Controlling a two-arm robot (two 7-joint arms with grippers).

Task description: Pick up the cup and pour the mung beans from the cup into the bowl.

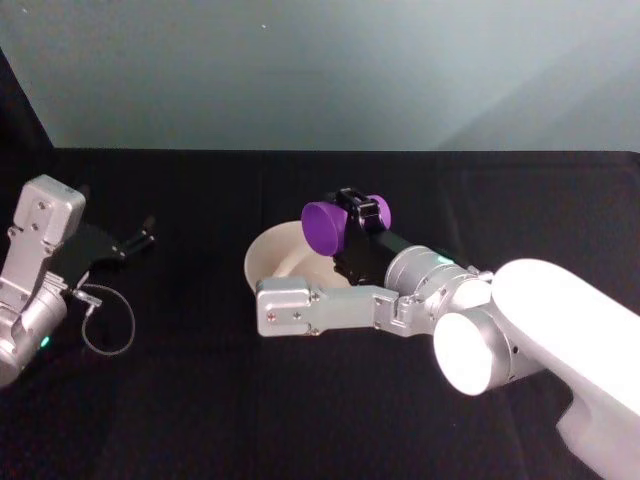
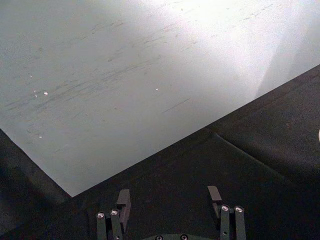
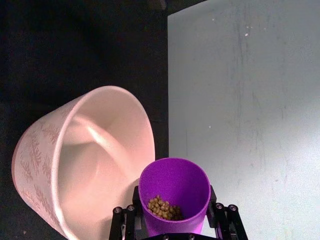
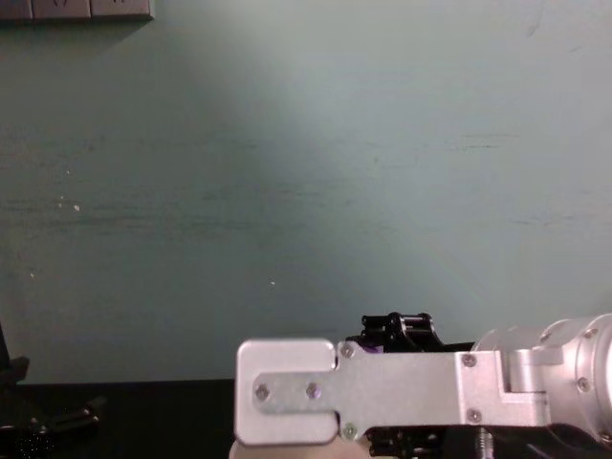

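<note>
Cup (image 1: 322,228) tipped sideways at bowl (image 1: 272,262) rim — right gripper (image 1: 348,226) fingers clamped on it | left gripper (image 2: 169,196) parked left, fingers apart

Right claw (image 1: 352,228) clamped, left claw (image 1: 145,232) agape

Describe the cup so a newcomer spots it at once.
On the black table, find the wide white bowl near the middle. Just over its rim, the right gripper holds the cup tipped on its side. It is the one bright purple thing, narrower than the bowl, with beans inside.
</note>
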